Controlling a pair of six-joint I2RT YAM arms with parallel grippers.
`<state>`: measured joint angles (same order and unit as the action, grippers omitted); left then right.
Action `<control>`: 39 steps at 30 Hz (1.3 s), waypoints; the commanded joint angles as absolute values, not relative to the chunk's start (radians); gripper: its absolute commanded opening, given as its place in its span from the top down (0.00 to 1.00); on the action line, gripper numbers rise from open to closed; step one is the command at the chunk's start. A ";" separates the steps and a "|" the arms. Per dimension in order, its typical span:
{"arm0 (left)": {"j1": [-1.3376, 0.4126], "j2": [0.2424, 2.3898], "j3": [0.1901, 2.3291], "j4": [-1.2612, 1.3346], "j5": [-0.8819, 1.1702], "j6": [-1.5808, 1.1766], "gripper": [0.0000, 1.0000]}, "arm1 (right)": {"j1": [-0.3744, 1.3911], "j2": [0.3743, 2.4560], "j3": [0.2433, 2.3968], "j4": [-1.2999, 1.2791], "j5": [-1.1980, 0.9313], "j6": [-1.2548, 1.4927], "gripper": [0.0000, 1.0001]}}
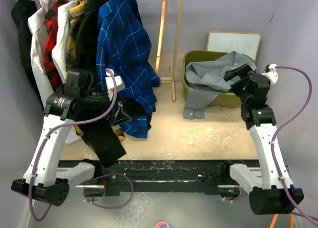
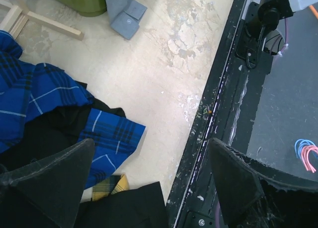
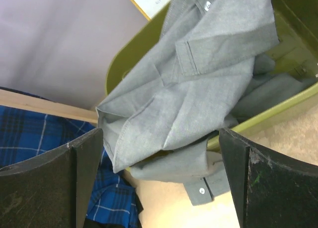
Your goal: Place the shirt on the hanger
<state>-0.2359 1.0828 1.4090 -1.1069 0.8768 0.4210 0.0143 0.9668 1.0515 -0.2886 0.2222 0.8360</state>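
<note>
The light-grey shirt (image 1: 216,74) lies bunched in a green bin (image 1: 188,59), one sleeve spilling over the front so its cuff (image 1: 193,113) rests on the table. My right gripper (image 1: 239,73) hovers over the bin's right side, open. In the right wrist view the shirt (image 3: 198,79) hangs between and beyond the wide-apart fingers of that gripper (image 3: 159,181), which touch nothing. My left gripper (image 1: 118,114) is open among the hanging clothes at the left; the left wrist view shows this gripper (image 2: 149,188) empty above the table edge. A bare wooden hanger shows in the top view.
A rack at the back left holds several garments, with a blue check shirt (image 1: 124,54) hanging rightmost and black clothes (image 1: 102,138) reaching the table. Wooden rack legs (image 1: 174,64) stand mid-table. A whiteboard (image 1: 233,43) leans behind the bin. A black rail (image 2: 223,89) edges the table's near side.
</note>
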 commanded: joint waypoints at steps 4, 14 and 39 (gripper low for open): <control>-0.229 1.127 1.436 -1.165 0.953 0.576 0.01 | 0.015 0.939 0.992 -0.140 0.365 0.737 0.00; -0.198 1.139 1.390 -1.134 0.915 0.570 0.01 | 0.017 1.180 1.231 -0.437 0.491 0.788 0.00; -0.179 1.125 1.313 -1.088 0.875 0.582 0.01 | 0.017 1.620 1.383 -0.426 0.378 0.859 0.09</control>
<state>-0.1837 1.1397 1.3201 -1.1217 0.8692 0.5488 0.0147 1.6032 1.3319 -0.4507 0.4385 0.8387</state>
